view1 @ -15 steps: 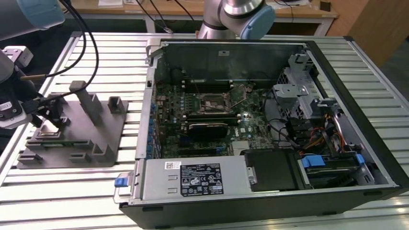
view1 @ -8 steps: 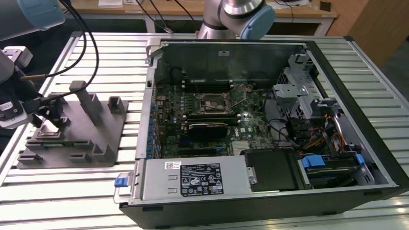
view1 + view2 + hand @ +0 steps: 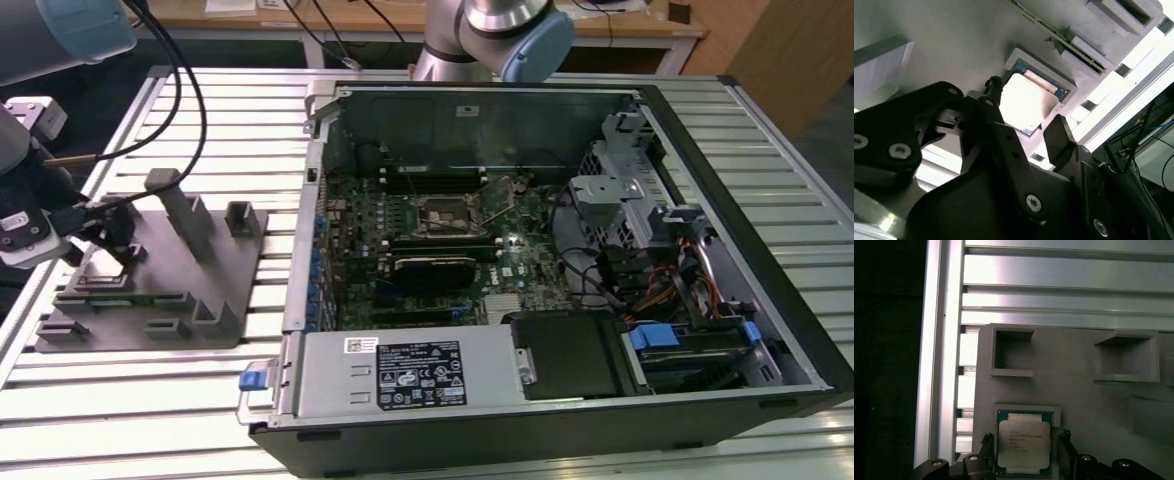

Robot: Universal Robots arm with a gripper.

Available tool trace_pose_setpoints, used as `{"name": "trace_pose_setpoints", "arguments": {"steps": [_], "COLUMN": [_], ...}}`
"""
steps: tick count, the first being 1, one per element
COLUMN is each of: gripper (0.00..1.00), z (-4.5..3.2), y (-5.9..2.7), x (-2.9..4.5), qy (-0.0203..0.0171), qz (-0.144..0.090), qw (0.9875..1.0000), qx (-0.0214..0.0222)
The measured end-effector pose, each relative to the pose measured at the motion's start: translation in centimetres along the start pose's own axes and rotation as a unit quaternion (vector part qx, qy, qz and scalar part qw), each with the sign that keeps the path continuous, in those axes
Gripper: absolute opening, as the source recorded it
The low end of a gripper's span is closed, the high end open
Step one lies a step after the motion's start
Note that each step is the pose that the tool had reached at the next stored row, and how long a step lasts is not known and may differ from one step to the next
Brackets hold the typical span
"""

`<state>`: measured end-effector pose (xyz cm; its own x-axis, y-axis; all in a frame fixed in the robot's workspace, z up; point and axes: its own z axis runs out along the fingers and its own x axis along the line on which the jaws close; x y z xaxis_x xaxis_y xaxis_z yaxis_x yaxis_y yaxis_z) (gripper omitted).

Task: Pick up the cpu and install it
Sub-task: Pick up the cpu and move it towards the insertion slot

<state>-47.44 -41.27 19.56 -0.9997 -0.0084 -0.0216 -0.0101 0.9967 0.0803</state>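
Note:
The cpu (image 3: 1024, 444), a small square chip with a pale silver top, lies flat in a shallow framed recess of the grey plastic block (image 3: 1079, 400). In both wrist views my gripper (image 3: 1025, 439) straddles it, one black finger (image 3: 987, 444) on each side with a thin gap to the chip's edges, so it is open. The second wrist view shows the cpu (image 3: 1026, 102) between the fingertips (image 3: 994, 87) of the gripper (image 3: 1025, 106). In the exterior view the gripper (image 3: 118, 240) hangs over the grey block (image 3: 147, 275) at the exterior view's left.
An open computer case (image 3: 747, 200) lies to the right of the block, its motherboard socket (image 3: 451, 215) bare with its metal frame raised. The grey block has upright posts (image 3: 187, 215) and other pockets (image 3: 1011, 352). Everything rests on a slatted aluminium table (image 3: 147, 400).

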Motion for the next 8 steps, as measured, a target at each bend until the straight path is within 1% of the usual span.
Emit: {"name": "trace_pose_setpoints", "arguments": {"steps": [1,2,3,8], "gripper": [0.6,0.6,0.66,0.66], "z": [0.0,0.0,0.0,0.42], "y": [0.0,0.0,0.0,-0.04], "x": [0.0,0.0,0.0,0.0], "qy": [0.0,0.0,0.0,0.0], "qz": [0.0,0.0,0.0,-0.001], "qw": [1.0,1.0,1.0,1.0], "qx": [0.0,0.0,0.0,0.0004]}}
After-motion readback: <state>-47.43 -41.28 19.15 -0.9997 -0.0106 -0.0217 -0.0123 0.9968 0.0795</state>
